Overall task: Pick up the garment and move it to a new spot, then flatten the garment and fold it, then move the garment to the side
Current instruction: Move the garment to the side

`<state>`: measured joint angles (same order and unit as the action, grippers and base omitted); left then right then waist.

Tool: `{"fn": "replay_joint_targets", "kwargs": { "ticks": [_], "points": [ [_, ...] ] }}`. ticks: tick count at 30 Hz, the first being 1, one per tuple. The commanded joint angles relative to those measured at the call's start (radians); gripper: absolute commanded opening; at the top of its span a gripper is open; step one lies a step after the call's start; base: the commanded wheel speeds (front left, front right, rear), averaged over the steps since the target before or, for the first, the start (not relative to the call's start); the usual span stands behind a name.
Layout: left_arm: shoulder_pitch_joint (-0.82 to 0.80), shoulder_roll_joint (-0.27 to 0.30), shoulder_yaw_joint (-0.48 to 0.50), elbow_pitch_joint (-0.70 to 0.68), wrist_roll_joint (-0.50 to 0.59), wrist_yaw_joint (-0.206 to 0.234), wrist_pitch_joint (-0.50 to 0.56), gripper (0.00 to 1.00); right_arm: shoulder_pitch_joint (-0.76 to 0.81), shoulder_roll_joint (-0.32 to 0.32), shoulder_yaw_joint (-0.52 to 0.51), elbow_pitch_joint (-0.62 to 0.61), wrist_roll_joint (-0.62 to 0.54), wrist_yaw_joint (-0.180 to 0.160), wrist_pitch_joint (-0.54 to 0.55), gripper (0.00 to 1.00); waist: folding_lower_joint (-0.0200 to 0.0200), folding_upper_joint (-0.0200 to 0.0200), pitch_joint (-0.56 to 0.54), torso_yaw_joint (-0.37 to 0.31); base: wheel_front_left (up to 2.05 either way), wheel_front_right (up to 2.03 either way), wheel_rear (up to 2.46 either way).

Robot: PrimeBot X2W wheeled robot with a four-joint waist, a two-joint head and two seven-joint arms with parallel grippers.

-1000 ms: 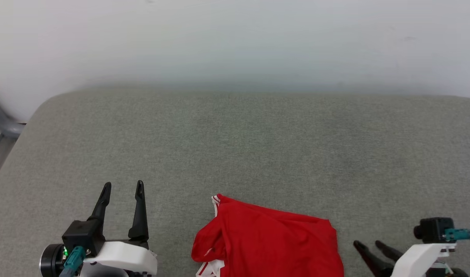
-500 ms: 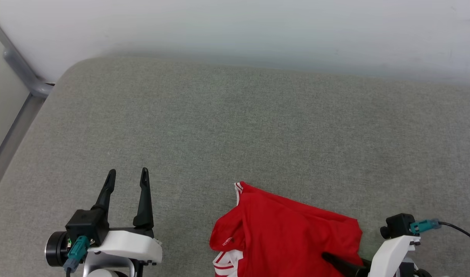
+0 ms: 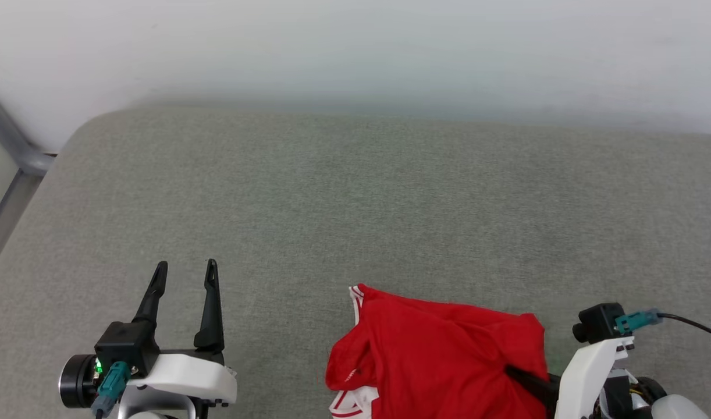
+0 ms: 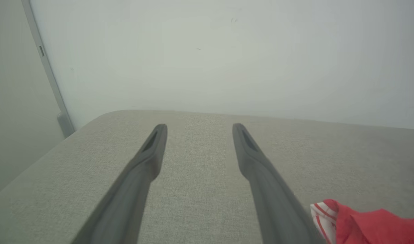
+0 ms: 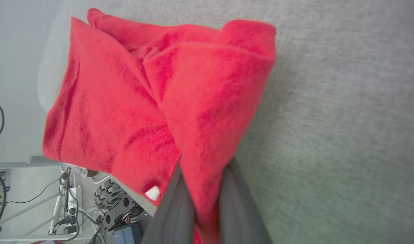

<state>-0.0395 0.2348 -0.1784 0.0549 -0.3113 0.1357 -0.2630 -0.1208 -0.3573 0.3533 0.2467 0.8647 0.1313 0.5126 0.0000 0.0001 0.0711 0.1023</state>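
Observation:
The garment (image 3: 437, 349), a crumpled bright red shirt with white striped trim, lies on the grey cushion near its front edge. My right gripper (image 3: 515, 372) reaches into the shirt's right side from the lower right. In the right wrist view a fold of the garment (image 5: 142, 101) is pinched between the two dark fingers of the right gripper (image 5: 205, 166), which is shut on it. My left gripper (image 3: 185, 265) hovers open over bare cushion to the left of the shirt. Between the spread fingers of the left gripper (image 4: 199, 126) there is nothing, and the garment's striped corner (image 4: 369, 223) shows at lower right.
The grey cushion (image 3: 355, 203) stretches wide behind and left of the shirt, up to a pale wall. A grey metal rail (image 3: 12, 145) runs past its left corner. Cables and equipment (image 5: 68, 203) lie below the cushion's front edge.
The right gripper, open beside the shirt a second ago, has moved onto its right side and shut on a fold, bunching the cloth. The head camera shifted. The left gripper stays open.

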Motion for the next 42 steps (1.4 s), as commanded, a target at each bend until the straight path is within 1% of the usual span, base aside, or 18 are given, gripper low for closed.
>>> {"fn": "replay_joint_targets", "kwargs": {
  "ticks": [1, 4, 6, 12, 18, 23, 24, 28, 31, 38, 42],
  "points": [
    [0.012, 0.0, 0.003, -0.005, 0.003, -0.001, -0.002, 1.0, -0.008, -0.013, 0.0, -0.005, -0.01, -0.001, 0.003, 0.0, 0.0, -0.0001, -0.014, -0.033, 0.0, 0.0, 0.0],
    [0.021, -0.003, 0.008, -0.021, 0.013, 0.003, -0.002, 1.0, -0.025, -0.036, -0.002, -0.02, -0.012, -0.001, 0.025, 0.0, 0.0, -0.0001, -0.011, -0.095, 0.0, 0.0, 0.0],
    [0.02, -0.007, 0.004, -0.034, 0.02, 0.0, -0.002, 1.0, -0.035, -0.065, -0.011, -0.02, -0.027, -0.001, 0.039, 0.0, 0.0, -0.0001, 0.0, -0.137, 0.0, 0.0, 0.0],
    [-0.018, -0.011, -0.012, -0.056, 0.045, -0.012, -0.002, 1.0, -0.083, -0.121, -0.039, 0.008, -0.059, -0.001, 0.054, 0.0, 0.0, -0.0001, 0.054, -0.27, 0.0, 0.0, 0.0],
    [-0.088, 0.001, -0.036, -0.076, 0.071, -0.03, 0.0, 1.0, -0.182, -0.148, -0.076, 0.053, -0.096, -0.001, 0.009, 0.0, 0.0, -0.0001, 0.157, -0.389, 0.0, 0.0, 0.0],
    [-0.17, 0.014, -0.063, -0.113, 0.103, -0.044, 0.022, 1.0, -0.309, -0.153, -0.122, 0.143, -0.17, -0.001, -0.056, 0.0, 0.0, -0.0001, 0.265, -0.466, 0.0, 0.0, 0.0],
    [-0.186, 0.019, -0.068, -0.121, 0.11, -0.047, 0.029, 1.0, -0.335, -0.157, -0.126, 0.159, -0.199, -0.001, -0.071, 0.0, 0.0, -0.0001, 0.287, -0.479, 0.0, 0.0, 0.0],
    [-0.25, 0.039, -0.083, -0.156, 0.135, -0.056, 0.059, 1.0, -0.442, -0.174, -0.169, 0.234, -0.267, -0.001, -0.117, 0.0, 0.0, -0.0001, 0.367, -0.516, 0.0, 0.0, 0.0],
    [-0.291, 0.055, -0.089, -0.177, 0.152, -0.065, 0.08, 1.0, -0.51, -0.198, -0.211, 0.3, -0.309, -0.001, -0.154, 0.0, 0.0, -0.0001, 0.416, -0.526, 0.0, 0.0, 0.0],
    [-0.379, 0.066, -0.113, -0.206, 0.177, -0.084, 0.106, 1.0, -0.624, -0.245, -0.31, 0.42, -0.368, -0.001, -0.256, 0.0, 0.0, -0.0001, 0.507, -0.502, 0.0, 0.0, 0.0],
    [-0.411, 0.064, -0.127, -0.213, 0.185, -0.091, 0.109, 1.0, -0.665, -0.241, -0.347, 0.475, -0.391, -0.001, -0.31, 0.0, 0.0, -0.0001, 0.541, -0.481, 0.0, 0.0, 0.0]
  ]
}}
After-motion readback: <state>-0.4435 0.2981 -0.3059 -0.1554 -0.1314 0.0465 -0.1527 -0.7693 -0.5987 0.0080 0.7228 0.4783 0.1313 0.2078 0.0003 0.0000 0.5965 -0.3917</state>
